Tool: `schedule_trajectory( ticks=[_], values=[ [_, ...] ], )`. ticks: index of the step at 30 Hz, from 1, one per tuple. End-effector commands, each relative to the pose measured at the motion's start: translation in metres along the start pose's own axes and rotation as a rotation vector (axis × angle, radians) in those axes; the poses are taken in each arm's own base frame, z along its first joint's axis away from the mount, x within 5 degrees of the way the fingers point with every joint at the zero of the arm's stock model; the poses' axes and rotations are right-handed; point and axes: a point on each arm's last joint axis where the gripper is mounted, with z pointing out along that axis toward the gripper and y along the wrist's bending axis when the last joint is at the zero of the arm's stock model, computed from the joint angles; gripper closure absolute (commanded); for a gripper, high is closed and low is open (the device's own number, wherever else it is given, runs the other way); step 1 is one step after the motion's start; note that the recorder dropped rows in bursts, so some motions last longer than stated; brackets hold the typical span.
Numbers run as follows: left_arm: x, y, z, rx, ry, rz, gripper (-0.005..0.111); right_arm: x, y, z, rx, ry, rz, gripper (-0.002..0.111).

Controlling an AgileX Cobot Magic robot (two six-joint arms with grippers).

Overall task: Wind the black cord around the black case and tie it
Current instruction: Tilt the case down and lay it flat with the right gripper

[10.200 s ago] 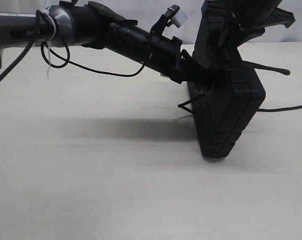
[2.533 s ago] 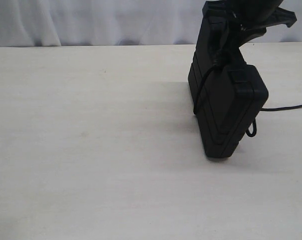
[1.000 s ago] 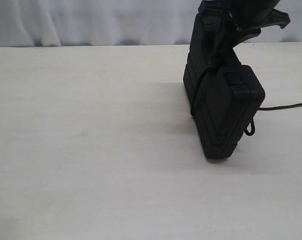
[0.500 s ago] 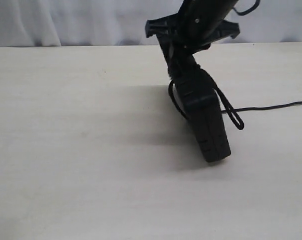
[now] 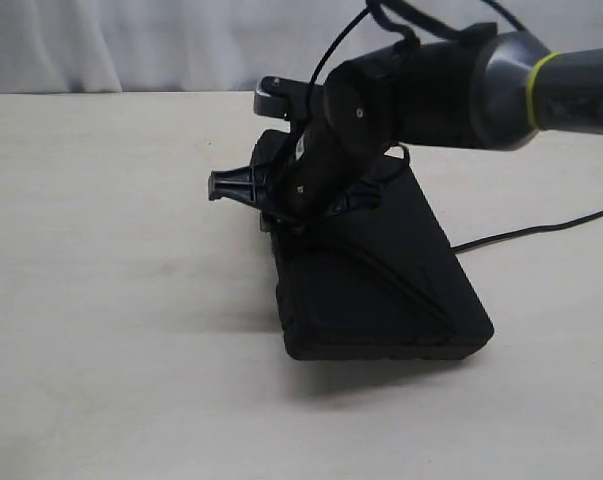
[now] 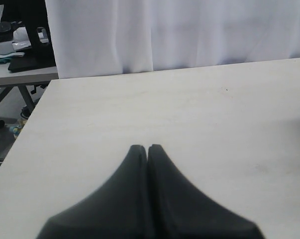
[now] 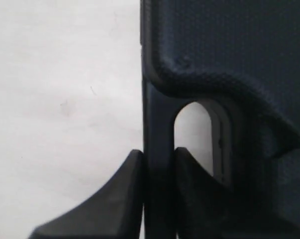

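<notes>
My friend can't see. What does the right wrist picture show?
The right pincer is clamped on the thin handle bar of the black case. Pale table shows beside the case and through the handle hole.

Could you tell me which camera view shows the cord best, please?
The exterior view: there the cord trails over the table and runs across the case. The right wrist view shows the case but no cord; the left wrist view shows neither.
</notes>
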Motion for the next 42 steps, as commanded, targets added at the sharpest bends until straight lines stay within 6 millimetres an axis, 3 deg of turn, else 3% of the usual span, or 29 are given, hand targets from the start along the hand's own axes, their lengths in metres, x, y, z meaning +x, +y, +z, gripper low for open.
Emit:
schedule_trajectory(
  ticks=[1,7,13,16,20,25,29,32,35,42],
  values=[
    [0.001,0.0,0.0,-0.001,-0.003,-0.007,0.107,0.007,0.001,0.02,-0.011,0.013,0.003,0.104],
    [0.001,0.0,0.0,-0.001,-0.003,-0.007,0.107,0.002,-0.002,0.024,-0.013,-0.002,-0.033,0.101],
    [0.001,0.0,0.0,-0.001,-0.003,-0.007,0.107,-0.012,0.006,0.012,-0.02,-0.008,-0.109,0.072],
    [0.001,0.0,0.0,-0.001,-0.003,-0.007,0.107,-0.022,0.012,0.0,-0.003,0.0,-0.172,0.064],
    [0.001,0.0,0.0,-0.001,-0.003,-0.007,0.107,-0.035,0.017,-0.025,0.067,0.073,-0.292,0.065],
    [0.001,0.0,0.0,-0.001,-0.003,-0.007,0.107,-0.032,0.017,-0.05,0.143,0.267,-0.408,0.065],
    [0.001,0.0,0.0,-0.001,-0.003,-0.007,0.107,-0.008,0.022,-0.037,0.131,0.354,-0.503,0.064],
    [0.001,0.0,0.0,-0.001,-0.003,-0.007,0.107,0.011,0.019,-0.024,0.239,0.395,-0.597,0.064],
    [0.001,0.0,0.0,-0.001,-0.003,-0.007,0.107,0.024,0.012,-0.009,0.258,0.464,-0.572,0.054],
    [0.001,0.0,0.0,-0.001,-0.003,-0.007,0.107,0.039,0.011,0.011,0.249,0.527,-0.636,0.052]
  ],
)
